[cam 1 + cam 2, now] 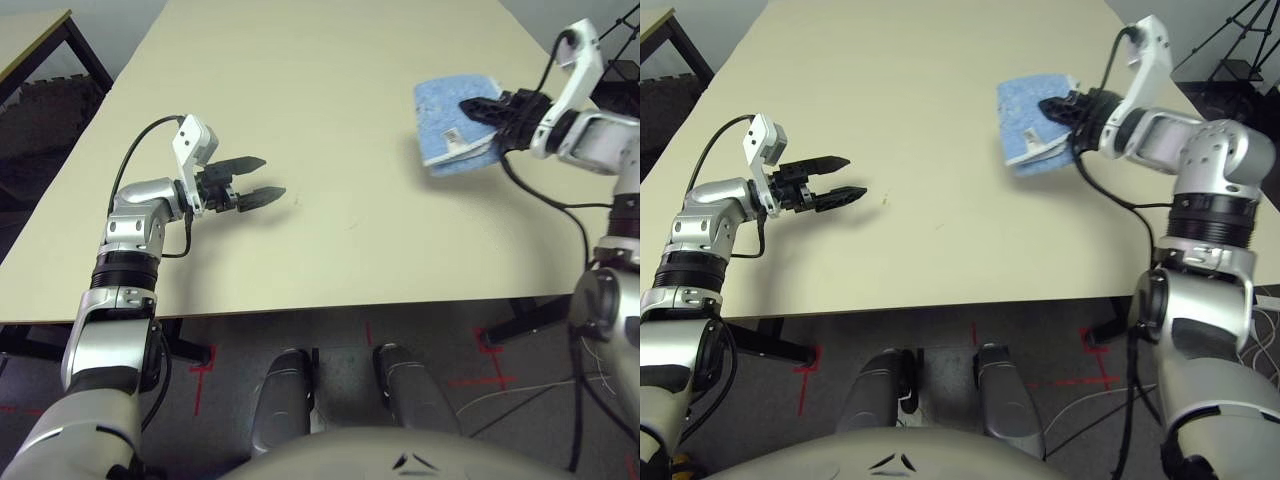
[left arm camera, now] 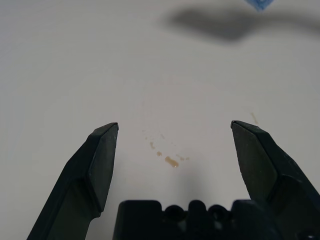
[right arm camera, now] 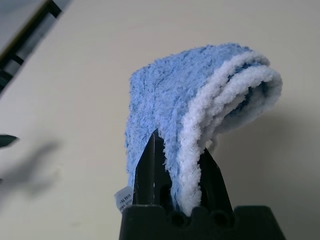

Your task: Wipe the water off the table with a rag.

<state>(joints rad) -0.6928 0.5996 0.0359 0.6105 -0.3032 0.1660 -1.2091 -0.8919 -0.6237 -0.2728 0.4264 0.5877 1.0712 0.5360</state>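
Silver forearms [image 1: 110, 352] lie nearest the head camera, one on each side, reaching over the table [image 1: 290, 90].

Right gripper [image 3: 181, 140]: closed on the rag [image 3: 165, 90], cloth pinched and folded over between its two fingers. Rag hangs above the robot's right part of the tabletop, its shadow set off from it; the white edge shows along the fold. Fingers point inward, toward the robot's left.

Left gripper [image 1: 275, 175]: empty, fingers spread wide, over the left part of the table.

Water [image 2: 171, 161]: small amber blotches and specks, just beyond the left fingertips in the head views. The largest blotch is longer than wide; the specks trail off in a loose line. A separate thin streak [image 2: 254, 118] lies between this group and the rag, nearer the group.

Key relation: from the right gripper, the water lies to the robot's left and somewhat closer to its body. Left gripper is nearer, but the right has the cloth. Judgement: wiping remains; the rag probably is about to be set down on the right part of the table and let go.
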